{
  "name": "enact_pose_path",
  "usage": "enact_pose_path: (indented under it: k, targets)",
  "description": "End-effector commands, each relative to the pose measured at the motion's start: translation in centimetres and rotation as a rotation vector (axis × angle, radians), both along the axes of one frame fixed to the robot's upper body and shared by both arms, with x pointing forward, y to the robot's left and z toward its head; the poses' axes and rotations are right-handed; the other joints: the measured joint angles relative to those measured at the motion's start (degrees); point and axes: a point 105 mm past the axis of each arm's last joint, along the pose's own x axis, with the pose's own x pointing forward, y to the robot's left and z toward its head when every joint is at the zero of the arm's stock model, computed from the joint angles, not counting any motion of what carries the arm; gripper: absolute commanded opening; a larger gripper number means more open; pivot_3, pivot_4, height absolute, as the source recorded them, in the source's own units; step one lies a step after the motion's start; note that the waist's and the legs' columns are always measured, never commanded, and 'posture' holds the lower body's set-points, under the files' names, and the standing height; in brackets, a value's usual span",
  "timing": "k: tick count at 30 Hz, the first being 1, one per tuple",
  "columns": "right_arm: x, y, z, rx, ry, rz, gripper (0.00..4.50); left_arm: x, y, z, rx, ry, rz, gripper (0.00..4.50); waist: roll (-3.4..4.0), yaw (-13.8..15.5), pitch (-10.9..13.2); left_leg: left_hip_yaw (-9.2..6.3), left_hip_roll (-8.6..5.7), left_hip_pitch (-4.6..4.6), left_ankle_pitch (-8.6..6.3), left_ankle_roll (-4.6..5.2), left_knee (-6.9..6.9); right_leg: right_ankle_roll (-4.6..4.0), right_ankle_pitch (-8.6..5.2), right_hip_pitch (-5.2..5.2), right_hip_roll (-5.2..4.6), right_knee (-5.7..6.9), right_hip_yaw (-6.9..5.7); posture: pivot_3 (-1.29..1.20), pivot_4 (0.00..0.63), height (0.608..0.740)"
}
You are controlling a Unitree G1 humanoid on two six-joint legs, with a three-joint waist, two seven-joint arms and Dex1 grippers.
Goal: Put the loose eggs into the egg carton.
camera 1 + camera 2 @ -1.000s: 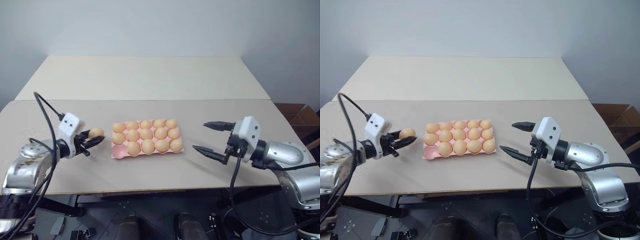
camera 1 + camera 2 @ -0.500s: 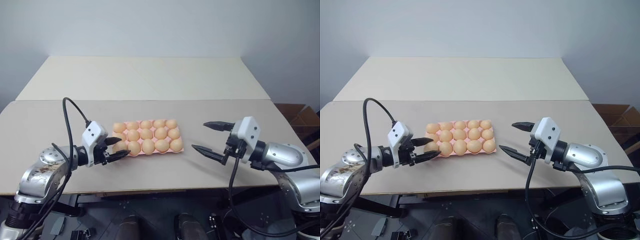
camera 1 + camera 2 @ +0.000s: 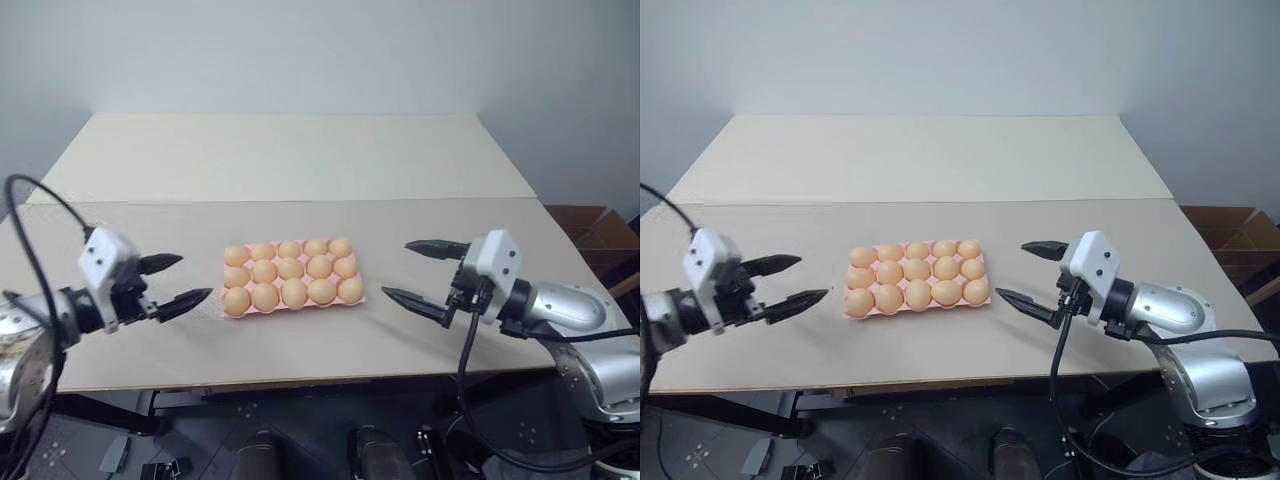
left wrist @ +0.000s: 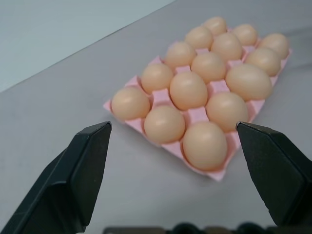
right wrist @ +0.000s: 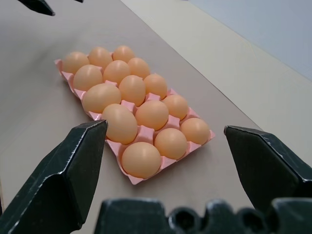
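Full egg carton (image 3: 293,280) between both tools — left tool (image 3: 178,281), right tool (image 3: 418,271), fingers apart, empty

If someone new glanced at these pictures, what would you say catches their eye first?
The pink egg carton in the middle of the tan table stands out, with an egg in every cup. On either side of it hang the left gripper and right gripper, both empty with jaws wide open, pointing inward at the carton.
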Motion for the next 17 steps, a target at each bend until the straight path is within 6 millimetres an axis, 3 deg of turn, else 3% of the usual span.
enact_pose_path:
  k: [1,5,9,17]
  targets:
    - [0.0,-0.6,1.4,0.005,-0.057,0.019,4.50,-1.6,1.3,1.7,-0.017,-0.070,0.006,4.46,0.00,-0.07,0.00,0.00,0.00,0.00,0.00,0.00,0.00,-0.02,-0.01,0.00,0.00,0.00,0.00,0.00,0.150,0.740]
    - [0.2,-1.4,0.8,-0.003,-0.026,0.019,4.50,-4.3,2.8,1.0,-0.046,-0.042,0.046,4.46,0.00,-0.16,0.00,-0.01,0.02,0.00,0.00,0.00,0.00,-0.09,-0.06,-0.02,-0.01,0.00,-0.02,0.00,0.150,0.740]
    - [0.3,-1.8,0.3,-0.013,-0.004,0.020,4.50,-6.1,2.9,0.9,-0.060,-0.037,0.065,4.46,0.00,0.00,0.00,-0.01,0.02,-0.02,-0.01,0.00,0.00,-0.15,-0.10,-0.02,-0.03,-0.02,-0.02,0.00,0.150,0.740]
    - [0.5,-1.8,0.0,-0.022,0.012,0.030,4.50,-7.0,2.0,0.5,-0.079,-0.025,0.080,4.46,0.00,0.31,0.00,0.02,0.03,0.09,0.00,-0.01,0.00,-0.16,-0.30,0.03,0.00,0.02,0.02,0.00,0.150,0.740]
